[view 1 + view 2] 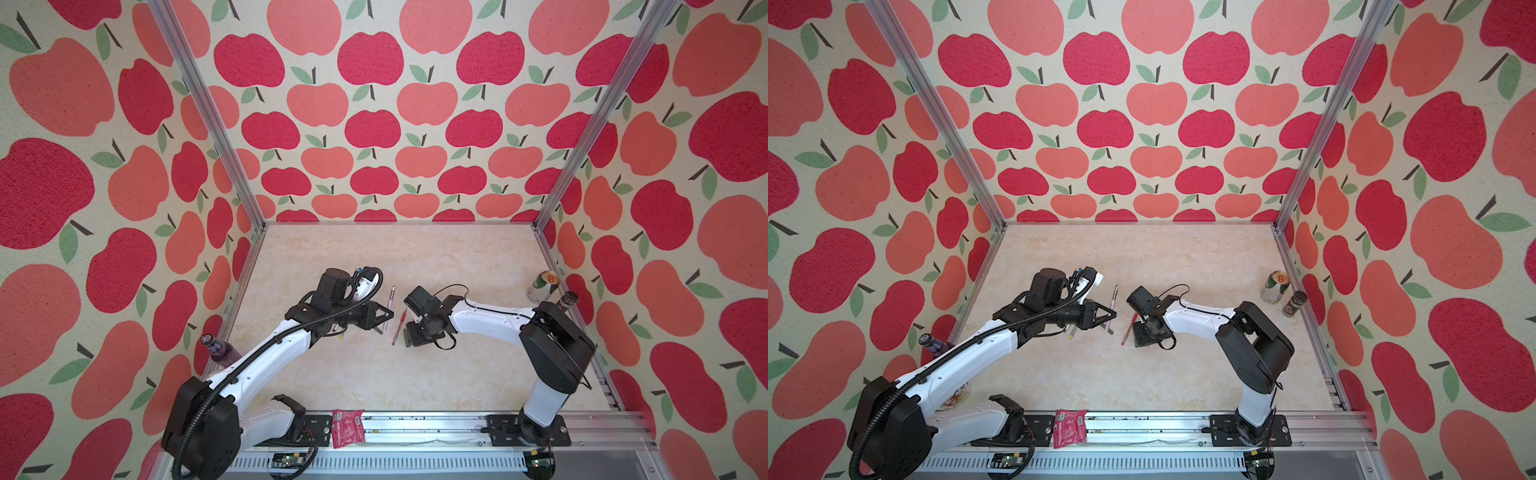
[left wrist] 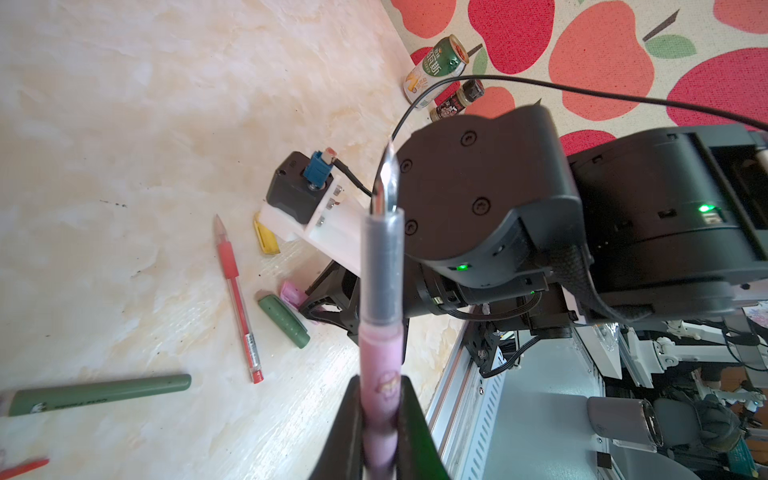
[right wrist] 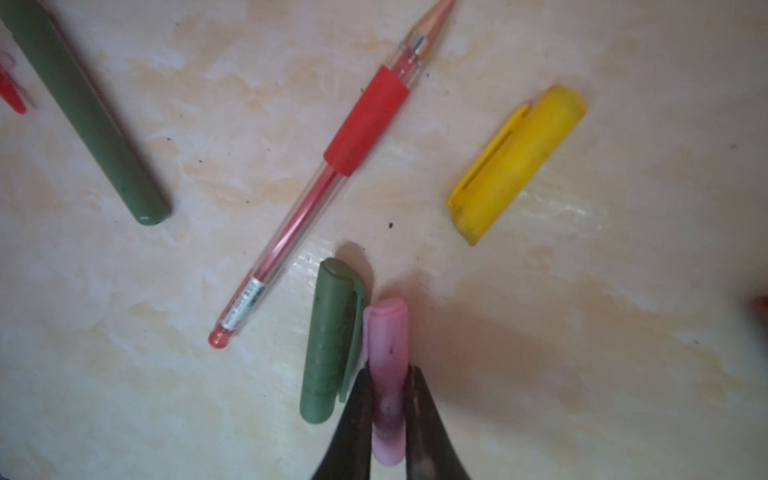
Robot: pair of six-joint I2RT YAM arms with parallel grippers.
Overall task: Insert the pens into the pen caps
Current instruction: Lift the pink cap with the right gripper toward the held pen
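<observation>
Left hand (image 2: 380, 409) pinches pink pen (image 2: 381, 349); right hand (image 3: 388, 399) pinches pink cap (image 3: 390, 332), lower centre. No pen seen capped; green pen (image 2: 99, 395), red pen (image 2: 237, 291) lie on worktop (image 2: 124, 124).

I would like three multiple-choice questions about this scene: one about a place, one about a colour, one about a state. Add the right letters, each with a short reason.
1. Which cap lies right beside the pink cap? A) yellow B) dark green C) brown
2. What colour is the pen in the left gripper? A) red B) dark green C) lilac-pink
3. How is the right gripper? A) wide open, holding nothing B) shut on the pink cap C) shut on a pen

1 B: the dark green cap lies alongside it.
2 C: the lilac-pink pen sits in its grip.
3 B: it clamps the pink cap's sides.
</observation>
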